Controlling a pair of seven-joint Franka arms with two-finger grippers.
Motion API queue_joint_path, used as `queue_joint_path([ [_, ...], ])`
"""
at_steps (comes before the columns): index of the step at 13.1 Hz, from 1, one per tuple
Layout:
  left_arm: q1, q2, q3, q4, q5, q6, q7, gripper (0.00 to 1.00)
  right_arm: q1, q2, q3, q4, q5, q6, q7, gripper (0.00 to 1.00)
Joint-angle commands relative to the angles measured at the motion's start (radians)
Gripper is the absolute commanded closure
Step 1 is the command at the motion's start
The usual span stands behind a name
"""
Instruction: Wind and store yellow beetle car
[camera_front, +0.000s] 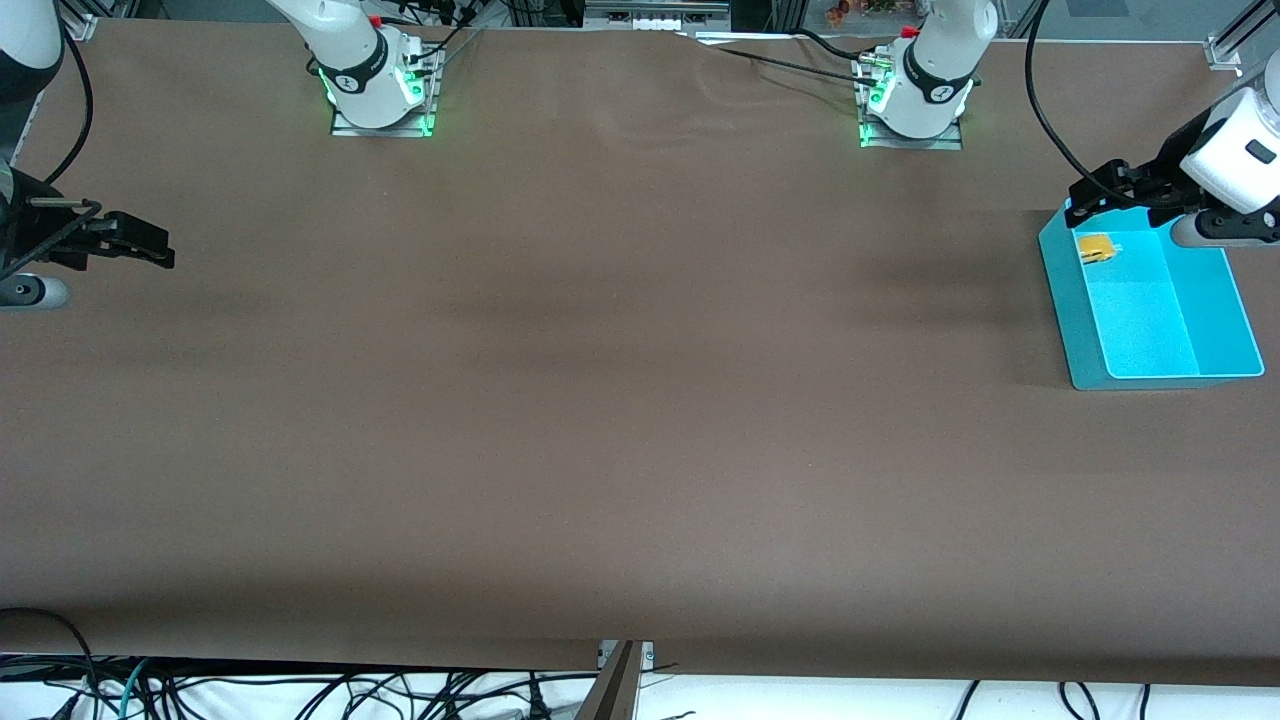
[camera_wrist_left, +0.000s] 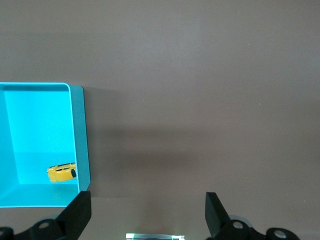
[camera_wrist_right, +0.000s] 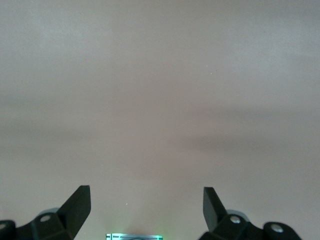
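Storing done: yellow beetle car (camera_front: 1096, 248) in teal bin (camera_front: 1150, 375) | left gripper (camera_front: 1087, 193) over bin edge, right gripper (camera_front: 140, 243) waiting (both jaws wide, empty) | next: retreat.

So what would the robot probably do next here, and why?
Probably nothing more than drawing the left gripper away: the yellow beetle car already lies inside the teal bin, untouched, and the gripper hangs open and empty over the bin's rim. The right gripper waits open at its own end of the table.
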Motion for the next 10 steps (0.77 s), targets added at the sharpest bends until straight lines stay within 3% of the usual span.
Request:
queue_joint_path([
  [1, -0.007, -0.007, 0.005, 0.001, -0.019, -0.014, -0.001, 0.0, 0.002, -0.003, -0.004, 0.006, 0.009, -0.006, 0.01, 0.01],
  [10, -0.007, -0.005, 0.005, 0.005, -0.007, 0.005, -0.002, 0.0, 0.002, -0.003, -0.004, 0.006, 0.009, -0.006, 0.01, 0.01],
])
